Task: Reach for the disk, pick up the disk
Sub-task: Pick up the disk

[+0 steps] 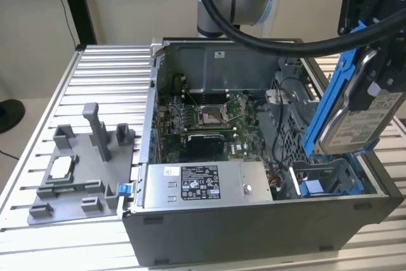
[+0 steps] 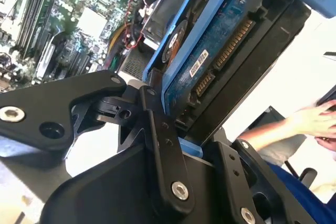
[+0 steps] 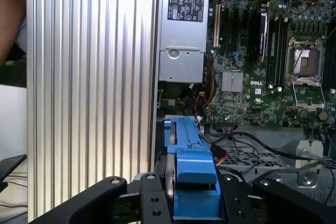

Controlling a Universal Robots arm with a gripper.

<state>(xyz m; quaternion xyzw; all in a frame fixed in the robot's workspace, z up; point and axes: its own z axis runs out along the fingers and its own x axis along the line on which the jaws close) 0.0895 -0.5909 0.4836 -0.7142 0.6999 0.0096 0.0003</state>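
The disk hangs tilted above the open computer case's corner at the exterior view's right, clear of the case. It is silver-grey with a white label, and a blue rail runs along its edge. My gripper is shut on the disk from above. In the second wrist view the disk's blue circuit-board side sits between my black fingers. In the first wrist view the blue rail stands edge-on between the fingers.
Below is the open computer case with its motherboard, a grey box with a black label and a blue drive bay. A grey fixture lies on the ribbed table. A person's hand is nearby.
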